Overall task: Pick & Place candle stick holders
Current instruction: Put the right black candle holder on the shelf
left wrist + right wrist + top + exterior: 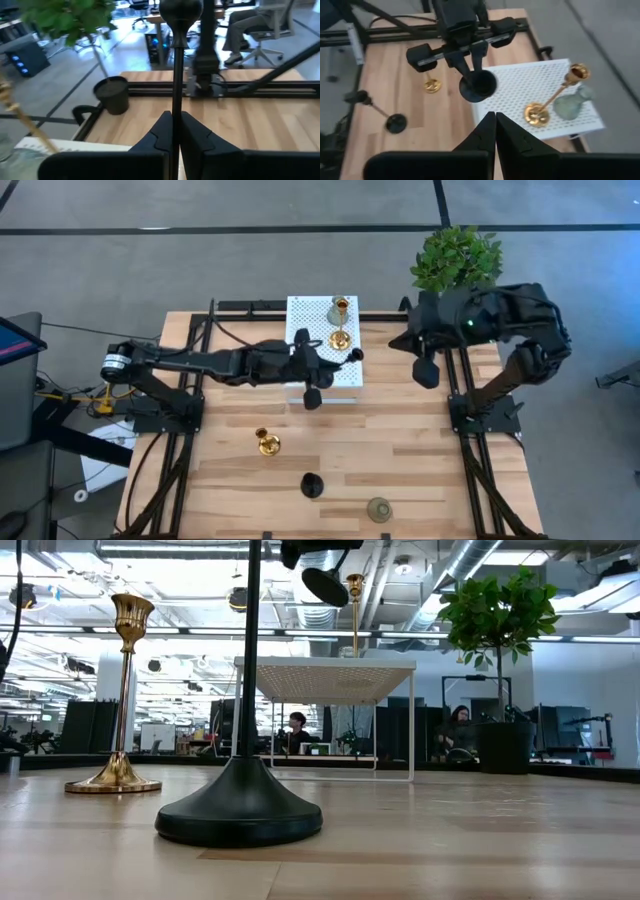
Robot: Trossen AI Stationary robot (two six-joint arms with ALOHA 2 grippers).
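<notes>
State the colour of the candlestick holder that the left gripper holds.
Black candlestick holder, shut in the left gripper; clearest in the right wrist view.

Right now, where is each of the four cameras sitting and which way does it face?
High view: overhead, facing down on the table, both arms showing.
Low view: at tabletop height, facing across at the white rack; left pincer enters from above.
Left wrist view: on the left arm, facing the plant pot; left pincer clamps the black candlestick.
Right wrist view: on the right arm, facing down; right pincer shut, empty.
Shared: both wrist views show that candlestick.
</notes>
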